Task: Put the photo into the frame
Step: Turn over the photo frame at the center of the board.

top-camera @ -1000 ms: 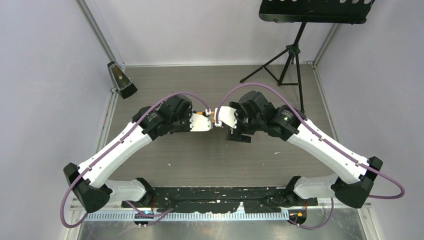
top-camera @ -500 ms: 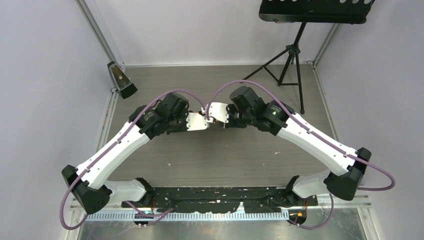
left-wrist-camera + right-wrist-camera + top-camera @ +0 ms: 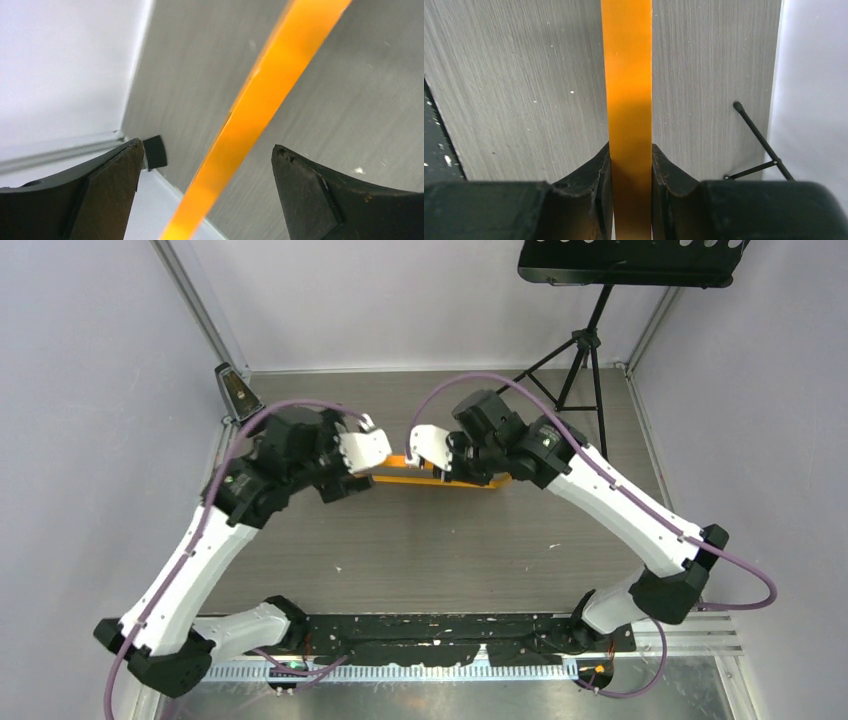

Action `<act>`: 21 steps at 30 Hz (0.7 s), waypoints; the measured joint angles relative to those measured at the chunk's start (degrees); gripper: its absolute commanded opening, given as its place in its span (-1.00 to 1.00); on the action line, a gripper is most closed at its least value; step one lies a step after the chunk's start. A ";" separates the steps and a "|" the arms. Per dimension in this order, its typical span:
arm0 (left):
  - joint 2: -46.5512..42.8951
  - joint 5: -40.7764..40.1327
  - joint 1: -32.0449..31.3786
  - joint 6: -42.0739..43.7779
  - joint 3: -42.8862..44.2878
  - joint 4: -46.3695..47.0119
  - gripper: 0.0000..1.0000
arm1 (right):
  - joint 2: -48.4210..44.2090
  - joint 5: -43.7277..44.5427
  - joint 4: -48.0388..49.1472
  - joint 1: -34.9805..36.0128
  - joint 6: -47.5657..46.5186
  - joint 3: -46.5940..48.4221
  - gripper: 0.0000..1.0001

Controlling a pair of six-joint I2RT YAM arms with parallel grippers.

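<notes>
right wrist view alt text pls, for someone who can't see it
The right gripper is shut on the thin orange frame, which runs straight up the middle of the picture. A grey wood-grain table lies behind, with a black tripod leg at right.

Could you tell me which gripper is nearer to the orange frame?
Right. The right gripper is shut on the frame; the left gripper is open, straddling it without touching.
</notes>
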 measured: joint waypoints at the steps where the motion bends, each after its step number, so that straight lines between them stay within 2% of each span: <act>1: -0.74 0.61 1.90 -0.85 1.25 0.55 0.99 | 1.29 -0.72 -1.88 -0.61 1.44 2.78 -0.89; 5: -5.16 2.62 8.55 -3.93 5.66 3.61 0.99 | 4.48 -6.29 -5.46 -4.61 8.48 10.91 -0.89; 12: -11.08 2.69 9.94 -8.50 7.58 5.57 0.99 | 9.27 -15.21 -10.64 -13.94 20.76 22.69 -0.88; 17: -11.41 2.64 9.94 -10.40 6.12 5.99 0.99 | 11.65 -17.90 -10.95 -18.88 28.37 24.59 -0.89; 21: -11.41 2.73 9.94 -11.69 3.34 6.16 0.99 | 12.57 -21.86 -7.43 -23.43 33.81 22.05 -0.89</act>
